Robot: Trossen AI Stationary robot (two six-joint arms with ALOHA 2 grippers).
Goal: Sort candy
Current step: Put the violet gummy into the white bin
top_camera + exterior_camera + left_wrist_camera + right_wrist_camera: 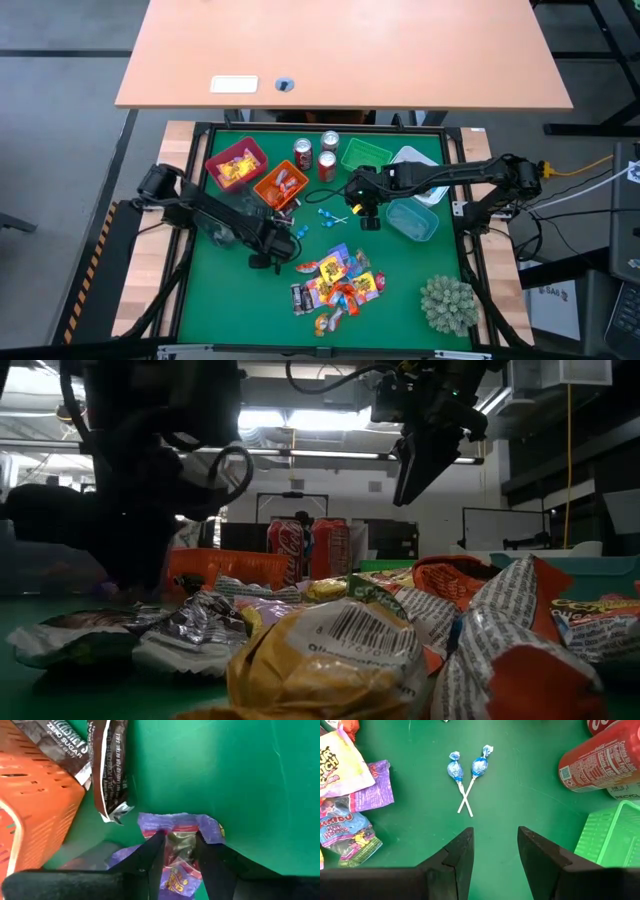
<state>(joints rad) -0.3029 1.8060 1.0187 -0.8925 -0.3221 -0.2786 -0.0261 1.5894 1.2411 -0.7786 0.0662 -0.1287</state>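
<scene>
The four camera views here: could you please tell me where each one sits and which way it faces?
High view: overhead, straight down on the green mat; both arms show.
Low view: at mat height, level across the candy pile into the room; right gripper hangs above.
Left wrist view: past the left gripper, closed on a purple candy.
Right wrist view: past the open right gripper, down at two crossed lollipops.
Shared: the soda cans appear in the high, low and right wrist views.

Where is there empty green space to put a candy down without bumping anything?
Bare mat lies left of the candy pile, below the left gripper, and between the pile and the teal bin. It is crowded around the red basket, orange basket, soda cans and the right gripper.
</scene>
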